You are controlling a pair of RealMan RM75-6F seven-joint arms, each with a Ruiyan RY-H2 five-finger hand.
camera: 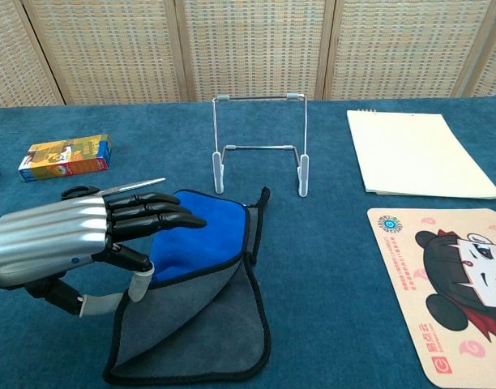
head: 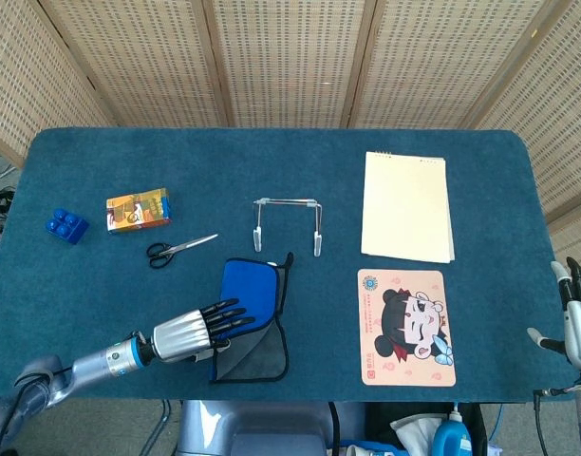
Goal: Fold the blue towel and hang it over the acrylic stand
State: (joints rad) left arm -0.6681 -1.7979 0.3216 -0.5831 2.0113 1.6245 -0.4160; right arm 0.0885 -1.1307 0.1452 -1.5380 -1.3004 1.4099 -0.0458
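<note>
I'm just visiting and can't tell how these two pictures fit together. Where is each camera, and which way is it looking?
Head view: high up, looking steeply down on the whole table; the left hand on the towel and the right hand at the table edge show.
Chest view: lower, looking forward across the table at the stand; only the left hand shows.
Both share the towel, stand, scissors, notepad and cartoon mat.
</note>
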